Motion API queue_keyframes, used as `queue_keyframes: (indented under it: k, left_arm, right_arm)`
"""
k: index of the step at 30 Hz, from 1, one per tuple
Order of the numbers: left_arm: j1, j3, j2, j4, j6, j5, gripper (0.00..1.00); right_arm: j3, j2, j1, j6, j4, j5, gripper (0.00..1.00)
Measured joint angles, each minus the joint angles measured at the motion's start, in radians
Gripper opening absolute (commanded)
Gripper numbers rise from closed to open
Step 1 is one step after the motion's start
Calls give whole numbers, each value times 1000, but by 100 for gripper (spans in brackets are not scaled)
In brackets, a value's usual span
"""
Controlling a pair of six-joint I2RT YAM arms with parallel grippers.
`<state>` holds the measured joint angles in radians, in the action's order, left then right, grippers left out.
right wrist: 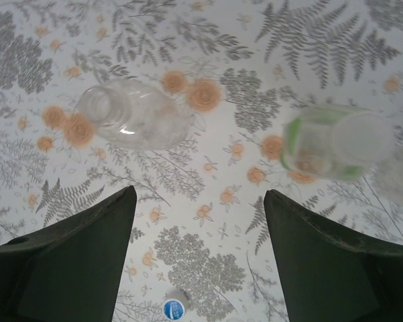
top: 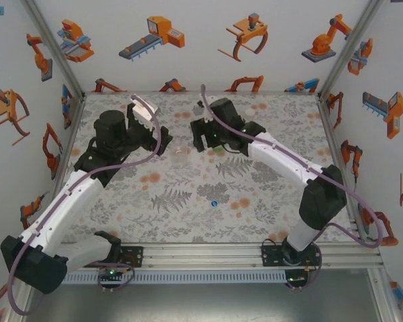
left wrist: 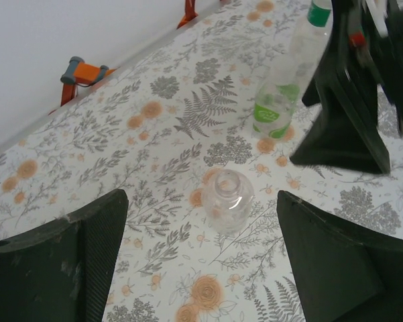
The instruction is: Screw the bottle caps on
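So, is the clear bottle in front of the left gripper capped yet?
No, the clear bottle stands with its neck open and no cap on it.

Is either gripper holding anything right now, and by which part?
Nothing is held. The left gripper is open, apart from the uncapped colourless bottle; the right gripper is open too, with nothing in it.

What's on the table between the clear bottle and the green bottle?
Nothing. The right wrist view shows bare flowered table between the clear bottle and the green bottle.
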<state>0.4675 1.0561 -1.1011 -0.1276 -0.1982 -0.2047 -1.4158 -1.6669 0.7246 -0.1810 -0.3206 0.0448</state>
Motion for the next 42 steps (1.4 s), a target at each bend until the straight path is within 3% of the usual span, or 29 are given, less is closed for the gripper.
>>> queue_keyframes:
  k: [4, 13, 16, 23, 33, 42]
  left_arm:
    - [-32, -6, 7, 16, 16, -4, 83]
    - [-43, -11, 21, 32, 26, -26, 80]
    - [-49, -11, 21, 32, 29, -38, 80]
    - [-83, -11, 21, 45, 55, -76, 79]
    - [-109, -17, 21, 80, 106, -128, 79]
    - [-123, -18, 14, 92, 137, -157, 78]
  right_arm:
    - [90, 1, 48, 64, 137, 24, 74]
    - [220, -45, 50, 108, 481, 116, 78]
    - [234, -85, 50, 103, 587, 129, 84]
    - [240, -196, 50, 99, 763, 139, 84]
    - [274, -344, 58, 93, 954, 150, 77]
    - [296, -370, 77, 116, 1041, 145, 71]
